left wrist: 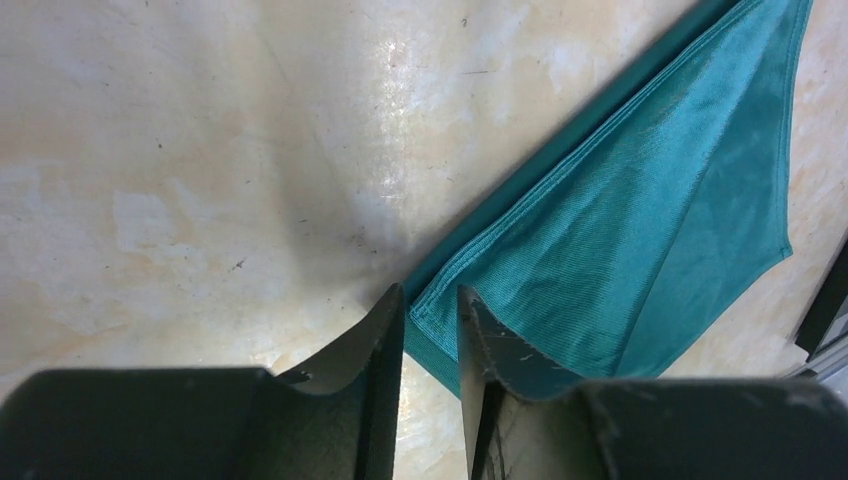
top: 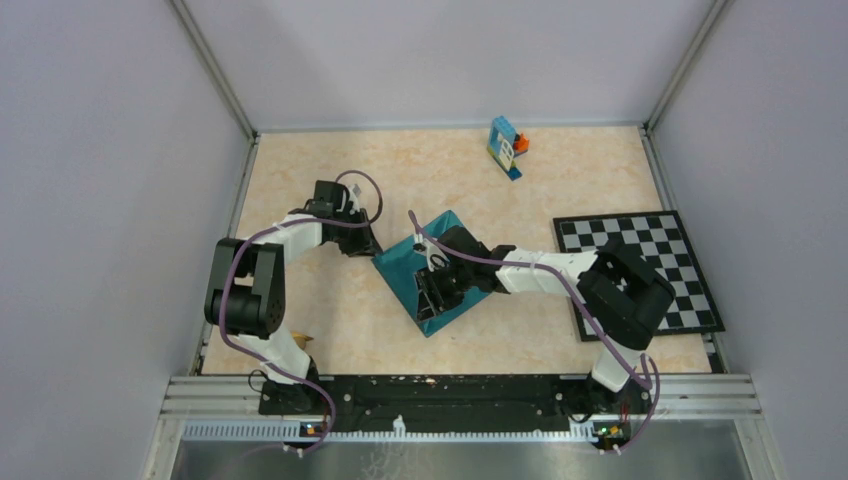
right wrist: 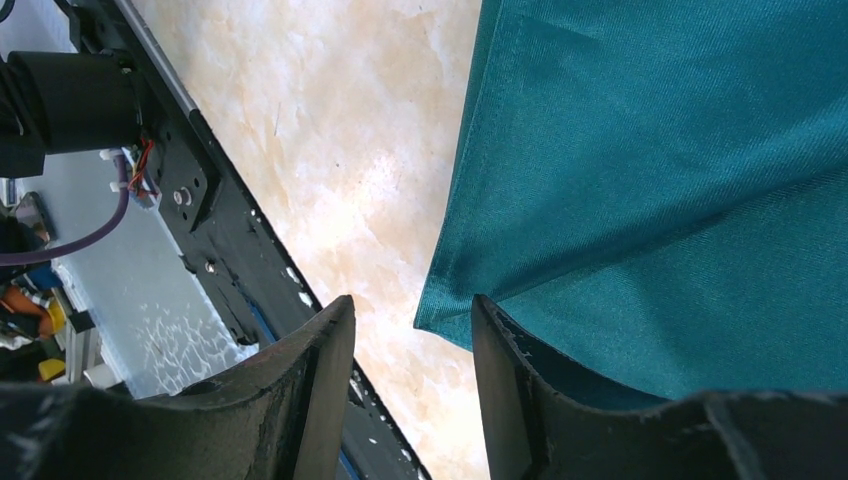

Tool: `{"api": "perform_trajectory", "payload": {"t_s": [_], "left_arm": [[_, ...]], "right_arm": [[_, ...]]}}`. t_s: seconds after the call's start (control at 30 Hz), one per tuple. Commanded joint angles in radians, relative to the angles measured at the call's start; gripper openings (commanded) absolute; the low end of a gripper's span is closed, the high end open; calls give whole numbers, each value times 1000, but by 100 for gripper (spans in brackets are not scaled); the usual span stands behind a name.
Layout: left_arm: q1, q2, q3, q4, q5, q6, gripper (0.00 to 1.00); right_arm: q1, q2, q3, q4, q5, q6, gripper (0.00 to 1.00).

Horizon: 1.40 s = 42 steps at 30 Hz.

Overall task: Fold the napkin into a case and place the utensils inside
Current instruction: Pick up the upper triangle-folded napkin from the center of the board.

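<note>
Nearest the arm bases, the right gripper is down at the near corner of the napkin. Its jaws are parted, and the cloth's corner lies between them. The napkin is folded flat at mid-table, set cornerwise. At its left corner the left gripper has its jaws almost together astride the folded edge; firm hold cannot be confirmed. A checkerboard mat lies to the right, apart from the cloth. Toy blocks stand at the far edge.
</note>
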Motion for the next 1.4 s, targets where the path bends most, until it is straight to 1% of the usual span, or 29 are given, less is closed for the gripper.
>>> {"api": "perform_trajectory", "payload": {"t_s": [0.0,0.1,0.17,0.27,0.43,0.53,0.7,0.77,0.87,0.93,1.2,1.37], "left_arm": [[-5,-31,-11,3,-28,9,32],[-6,-61,-24,1,-56,10,31],[-6,-67,-31,10,-49,9,29],[-7,-47,-27,16,-30,5,26],[-10,-24,-30,34,-4,0,23],[-11,-18,-25,40,-1,0,19],[-14,-13,-25,45,0,0,16],[-15,-21,-27,46,-10,-1,13],[-16,-52,-36,44,-26,0,4],[-17,-79,-43,41,-32,-3,0],[-17,-142,-99,34,-53,-12,0],[-17,-108,-107,36,-58,-13,0]], "right_arm": [[2,11,26,42,-11,-3,46],[2,16,24,45,-16,-1,46],[2,18,22,48,-19,-1,46],[2,18,21,52,-20,0,45],[2,9,17,59,-22,8,46],[2,8,14,60,-22,7,45],[2,13,12,63,-23,9,45],[2,15,12,65,-25,8,45],[2,20,10,69,-26,7,45],[2,22,7,73,-22,0,45],[3,40,21,68,-6,-20,45],[17,46,48,58,13,-41,45]]}}
